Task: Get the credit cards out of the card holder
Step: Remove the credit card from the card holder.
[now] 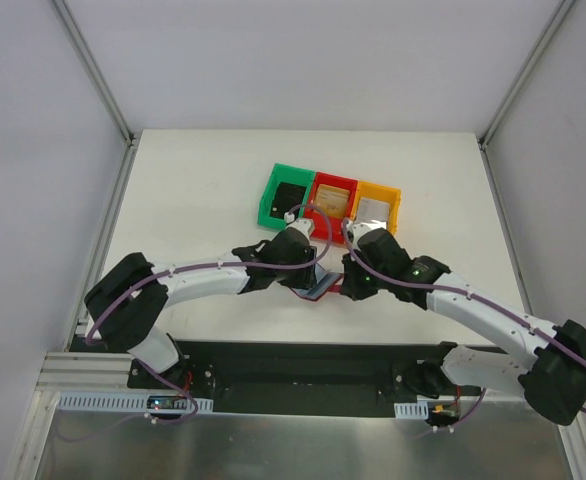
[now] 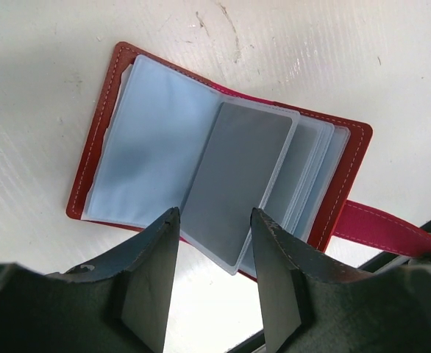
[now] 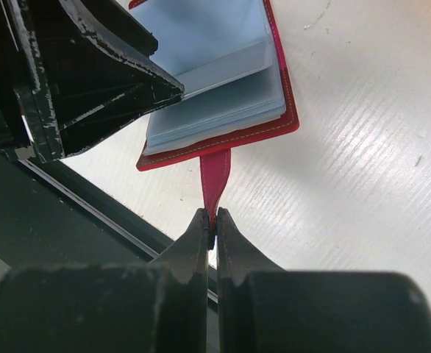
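Note:
The red card holder [image 2: 101, 140] lies open on the white table, blue-grey plastic pockets fanned out; it shows small in the top view [image 1: 323, 285]. A raised pocket sleeve is empty. My left gripper [image 2: 215, 220] is part open, its fingers either side of that sleeve's near edge. My right gripper [image 3: 213, 219] is shut on the holder's red tab [image 3: 214, 176], holding it up above the table. The holder also shows in the right wrist view [image 3: 223, 140]. Cards lie in the bins: black [image 1: 290, 194], tan-gold [image 1: 331, 199], silvery grey [image 1: 375, 208].
Three bins stand in a row behind the grippers: green [image 1: 272, 190], red [image 1: 335, 181], orange [image 1: 380, 190]. The black base rail [image 1: 303, 365] runs along the table's near edge, just beside the holder. My left gripper's dark fingers [image 3: 90, 66] show in the right wrist view.

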